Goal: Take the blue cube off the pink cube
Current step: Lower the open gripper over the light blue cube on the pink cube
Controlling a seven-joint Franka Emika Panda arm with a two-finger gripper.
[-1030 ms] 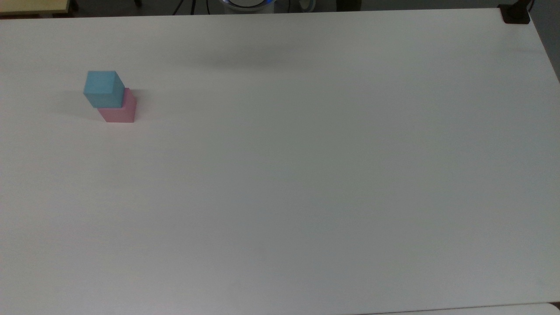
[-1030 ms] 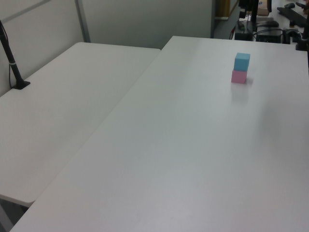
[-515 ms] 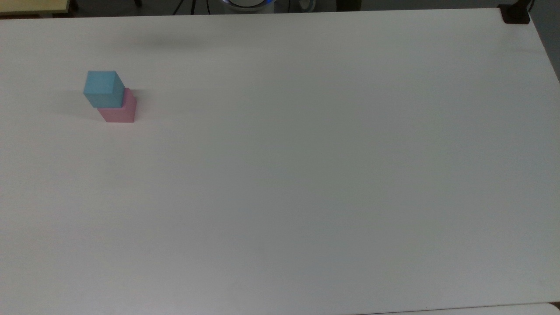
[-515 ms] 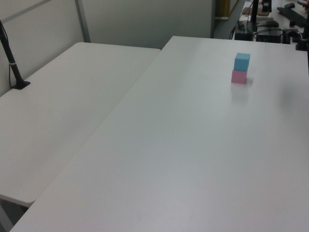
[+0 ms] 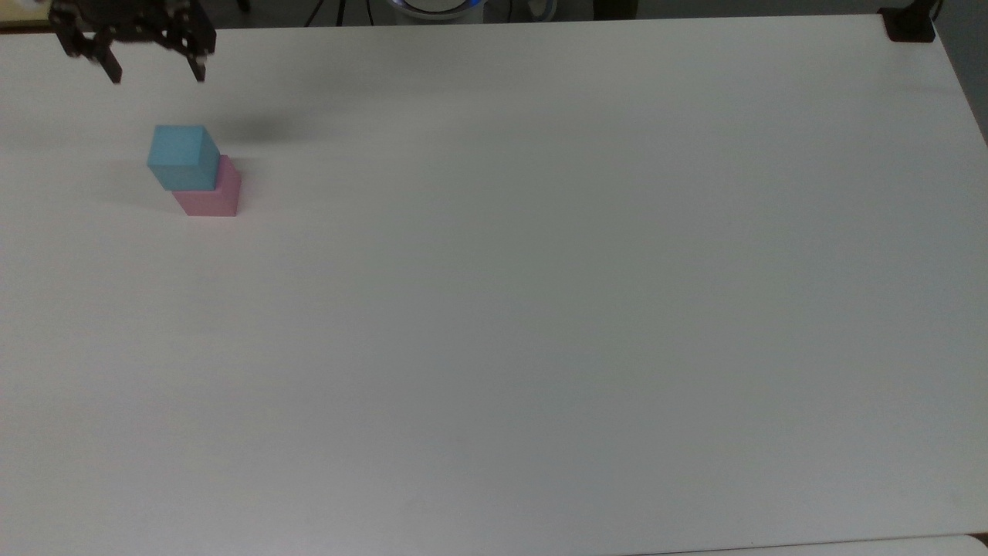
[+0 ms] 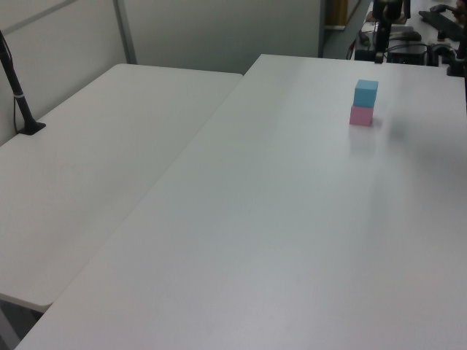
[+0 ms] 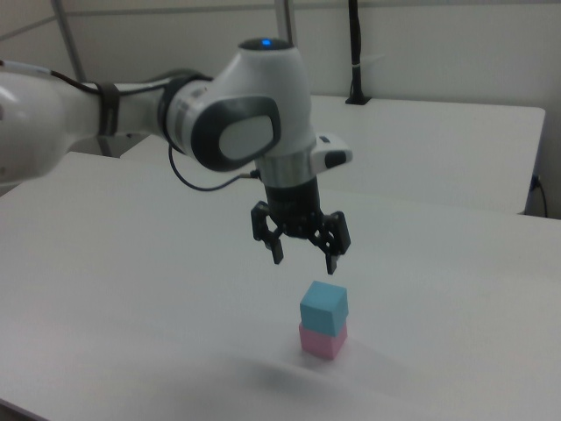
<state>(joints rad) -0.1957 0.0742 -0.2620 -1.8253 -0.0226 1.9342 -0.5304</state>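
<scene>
The blue cube point(image 5: 184, 157) point(image 6: 365, 92) point(image 7: 323, 309) sits on top of the pink cube point(image 5: 210, 197) point(image 6: 360, 116) point(image 7: 321, 341) on the white table point(image 5: 540, 309), at the top view's left. My gripper point(image 5: 157, 72) point(image 7: 305, 260) hangs open and empty in the air above the stack, fingers pointing down, well clear of the blue cube. In the right view it is slightly to the left of the cubes. In the left view part of the arm point(image 6: 384, 14) shows at the top edge beyond the stack.
A second white table point(image 6: 95, 168) adjoins in the left view, with a black post point(image 6: 18, 95) clamped at its edge. A black clamp point(image 5: 909, 27) sits at the top view's far right corner. The arm's base point(image 5: 436, 8) stands beyond the table's far edge.
The gripper has come into the top view at the upper left, and its shadow has slid left towards the cubes. The cubes have not moved.
</scene>
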